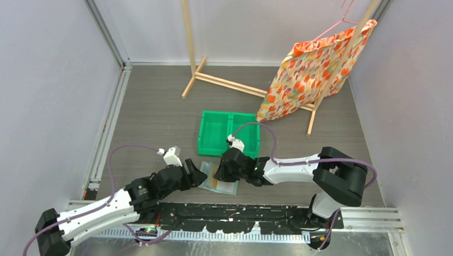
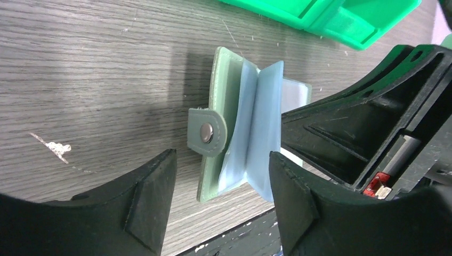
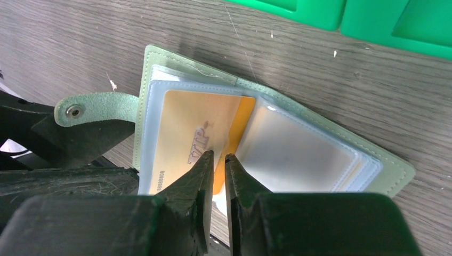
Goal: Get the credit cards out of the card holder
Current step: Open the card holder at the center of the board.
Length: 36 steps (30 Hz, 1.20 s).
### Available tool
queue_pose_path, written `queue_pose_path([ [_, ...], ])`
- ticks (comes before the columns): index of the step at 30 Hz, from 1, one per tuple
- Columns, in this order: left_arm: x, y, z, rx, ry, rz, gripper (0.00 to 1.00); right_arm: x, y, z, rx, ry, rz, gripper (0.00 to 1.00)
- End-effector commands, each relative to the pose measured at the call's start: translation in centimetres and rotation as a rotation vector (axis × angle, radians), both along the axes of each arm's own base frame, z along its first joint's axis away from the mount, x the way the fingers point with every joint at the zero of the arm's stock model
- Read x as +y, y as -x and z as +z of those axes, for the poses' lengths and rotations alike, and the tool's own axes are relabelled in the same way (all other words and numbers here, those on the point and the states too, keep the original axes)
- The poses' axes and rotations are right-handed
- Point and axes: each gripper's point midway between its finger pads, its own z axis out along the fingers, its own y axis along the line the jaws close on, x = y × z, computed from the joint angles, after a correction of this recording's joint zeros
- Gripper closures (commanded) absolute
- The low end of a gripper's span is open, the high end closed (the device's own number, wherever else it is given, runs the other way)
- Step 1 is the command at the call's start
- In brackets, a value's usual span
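One grey-green soft bifold card holder (image 3: 320, 154), lying open on the grey wood-grain table (image 1: 156, 120), near edge, between the arms. We count one thin plastic card showing, printed VIP: tan under the sleeve, orange where its edge sticks out. We judge it light, stiff and slick, best pinched at an exposed edge. Right end effector (image 3: 218, 160): jaws part open at the card's orange edge. Left end effector (image 2: 219, 160): jaws apart beside the holder's snap tab (image 2: 207, 132). One green two-compartment plastic bin (image 1: 229, 134) beyond.

The card holder (image 3: 397, 170) was grey-green outside, pale blue inside; the credit card (image 3: 186, 122) tan-yellow with dark lettering. The bin (image 1: 215, 133) was bright green, the hanging cloth (image 1: 311, 74) orange-flowered, the table (image 1: 151, 114) grey wood-grain.
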Motion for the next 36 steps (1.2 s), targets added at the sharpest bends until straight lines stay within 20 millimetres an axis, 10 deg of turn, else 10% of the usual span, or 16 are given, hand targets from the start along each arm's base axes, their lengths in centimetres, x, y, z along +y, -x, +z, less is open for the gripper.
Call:
queue_pose_path([
  [1,-0.5,-1.4,1.7,-0.082,0.067,0.035,0.31,0.2,-0.4,0.2,-0.022,-0.002,-0.011,0.81],
  [10,-0.7,-1.6,0.8,-0.063,0.023,0.030,0.28,0.2,-0.3,-0.2,-0.016,0.009,-0.006,0.81],
  [20,2.2,-2.6,1.6,-0.098,-0.022,0.168,0.55,0.0,-0.1,-0.6,-0.008,0.020,-0.007,0.81],
  [36,0.0,-1.0,0.3,-0.079,0.025,0.011,0.42,-0.3,0.0,-0.9,-0.004,0.032,-0.004,0.81],
])
